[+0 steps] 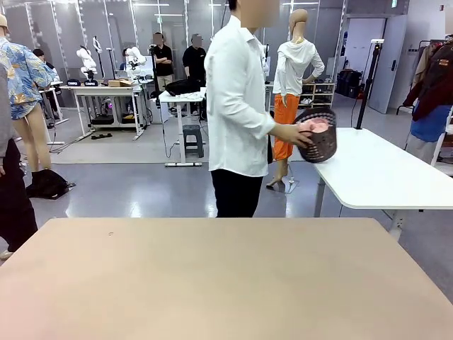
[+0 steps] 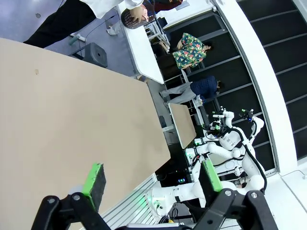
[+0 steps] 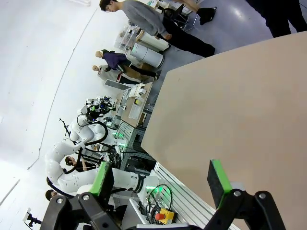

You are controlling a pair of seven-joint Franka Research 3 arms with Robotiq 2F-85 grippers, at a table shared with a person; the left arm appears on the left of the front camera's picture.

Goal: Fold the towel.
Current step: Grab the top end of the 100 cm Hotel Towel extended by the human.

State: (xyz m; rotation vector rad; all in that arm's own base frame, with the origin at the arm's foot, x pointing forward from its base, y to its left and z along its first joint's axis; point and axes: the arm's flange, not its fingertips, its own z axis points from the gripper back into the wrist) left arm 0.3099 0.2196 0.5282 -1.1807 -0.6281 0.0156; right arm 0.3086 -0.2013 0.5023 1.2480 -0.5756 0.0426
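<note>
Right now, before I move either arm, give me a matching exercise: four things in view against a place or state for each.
Things:
1. towel
2. basket
3. left gripper
4. person's hand

Places or states:
A. dark, perforated, held up in the air
B. open, above the tan table
C. pink, bundled inside the basket
D. clasping the basket's side

Pairs: 1-C, 2-A, 3-B, 4-D

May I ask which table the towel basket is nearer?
The white table, beyond the beige table: a person holds the dark basket, pink towel inside, by its corner.
</note>
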